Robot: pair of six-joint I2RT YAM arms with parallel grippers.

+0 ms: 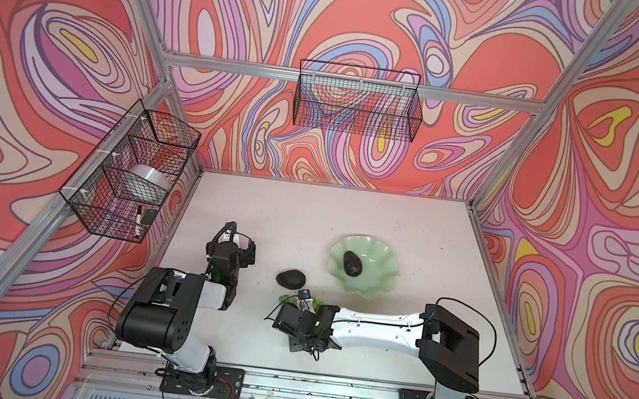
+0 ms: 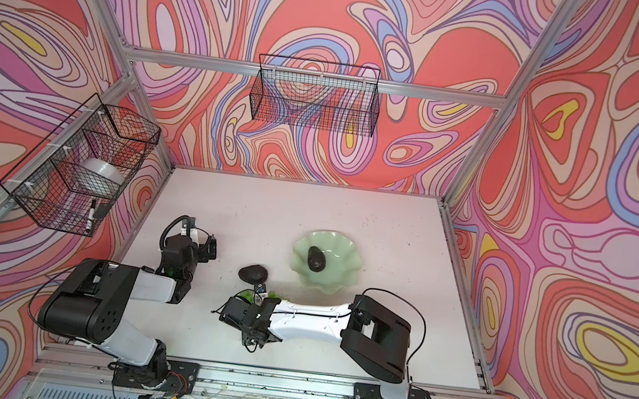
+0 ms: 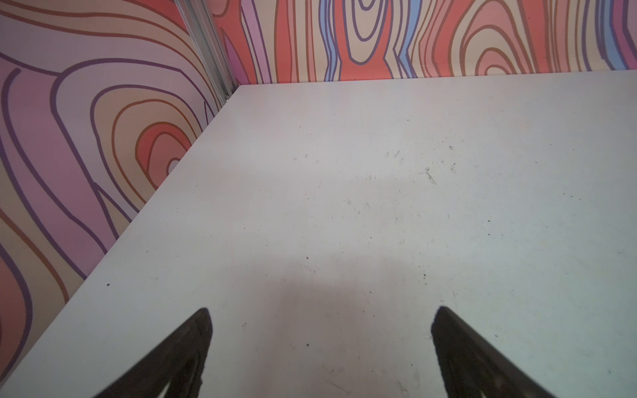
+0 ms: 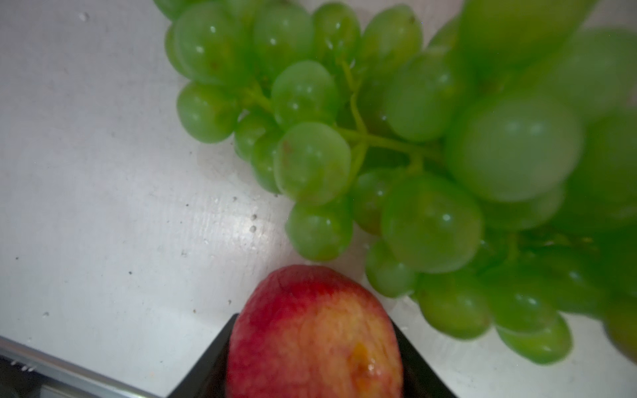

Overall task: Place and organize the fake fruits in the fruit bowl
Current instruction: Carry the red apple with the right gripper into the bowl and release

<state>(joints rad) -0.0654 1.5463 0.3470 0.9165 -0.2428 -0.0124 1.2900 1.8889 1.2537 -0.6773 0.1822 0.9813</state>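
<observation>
Two black fingers [image 4: 210, 365] of my right gripper [image 4: 315, 322] clasp the small red apple [image 4: 313, 344] by its sides. It looks light, rigid and smooth, so I judge a hold across the widest part is safest. The grapes [image 4: 413, 155] lie just beside it on the surface [image 1: 307, 215]. A loose avocado [image 1: 290, 278] lies near; another avocado [image 1: 352, 263] rests in the fruit bowl [image 1: 381, 288]. My left gripper [image 3: 320, 344] hangs spread, empty.

An avocado [image 1: 352, 263] lies in the bowl [image 1: 378, 286]; apple [image 4: 313, 330] and grapes [image 4: 431, 220] before it.
</observation>
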